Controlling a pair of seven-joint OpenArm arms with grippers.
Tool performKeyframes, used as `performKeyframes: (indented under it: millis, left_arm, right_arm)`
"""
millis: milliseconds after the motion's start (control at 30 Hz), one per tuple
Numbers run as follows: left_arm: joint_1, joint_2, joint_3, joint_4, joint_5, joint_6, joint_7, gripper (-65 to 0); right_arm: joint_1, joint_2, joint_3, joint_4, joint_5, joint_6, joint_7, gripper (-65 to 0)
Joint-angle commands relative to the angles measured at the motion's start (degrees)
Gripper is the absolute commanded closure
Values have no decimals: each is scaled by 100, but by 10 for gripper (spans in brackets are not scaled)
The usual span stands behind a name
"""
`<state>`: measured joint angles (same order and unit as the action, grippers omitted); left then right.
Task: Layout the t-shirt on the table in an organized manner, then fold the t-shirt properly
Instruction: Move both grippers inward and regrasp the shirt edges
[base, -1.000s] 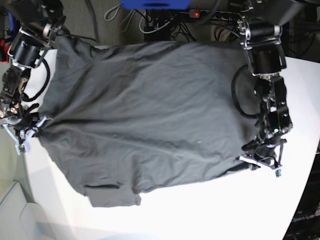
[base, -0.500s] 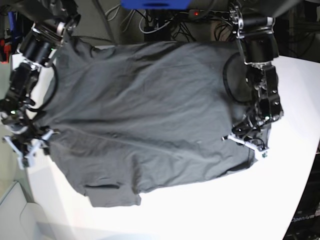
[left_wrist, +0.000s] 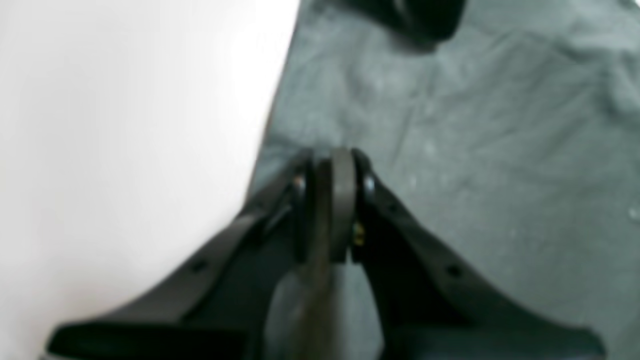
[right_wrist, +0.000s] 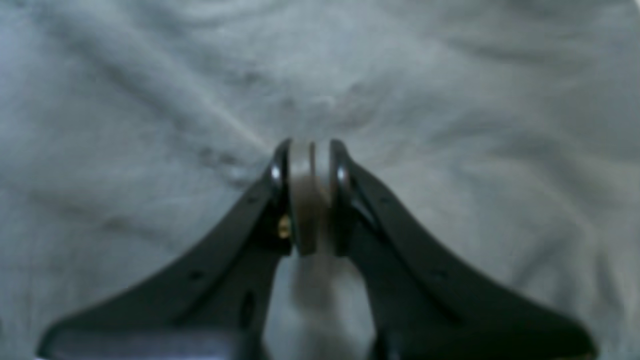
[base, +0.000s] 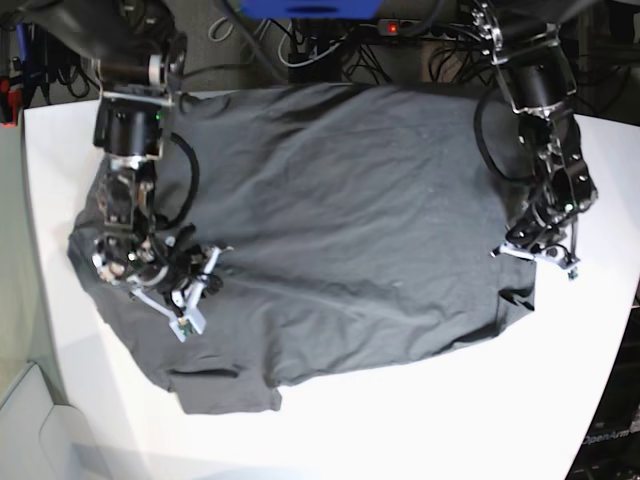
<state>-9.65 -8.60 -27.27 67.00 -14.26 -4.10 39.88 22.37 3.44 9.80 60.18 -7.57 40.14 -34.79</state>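
Broadly, the t-shirt (base: 320, 230) lies spread across the desk (base: 420, 420), still creased, with no fold made. Left pincer (base: 535, 255), at the shirt's edge, is clamped on a pinch of its cloth; right pincer (base: 190, 295), over the opposite side, holds no fabric. Smoothing appears unfinished; folding remains.

The soft dark grey cloth t-shirt (base: 330, 220) looks wrinkly and dull. The big smooth white table (base: 420, 420) looks matt, maybe plastic.
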Motion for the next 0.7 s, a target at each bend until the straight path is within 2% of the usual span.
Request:
performKeyframes:
  millis: [0, 233, 500, 633, 667]
  left_arm:
    - [-112, -59, 15, -76, -20, -8, 78, -63]
    - [-437, -129, 15, -876, 59, -8, -10, -63]
    - [-1061, -199, 6, -2124, 587, -8, -933, -63]
    - [-1536, -472, 6, -2872, 762, -17, -1372, -63]
    - [-1686, -533, -3, -3047, 806, -17, -1452, -63]
  right_arm:
    - [317, 47, 0, -115, 85, -14, 257, -40]
    - [1020, 188, -35, -1759, 67, -14, 1039, -40]
    - [1363, 188, -44, -2919, 67, -14, 1795, -41]
    - [1539, 161, -44, -2972, 67, -14, 1936, -41]
    - [1592, 161, -44, -2990, 67, -98, 1936, -41]
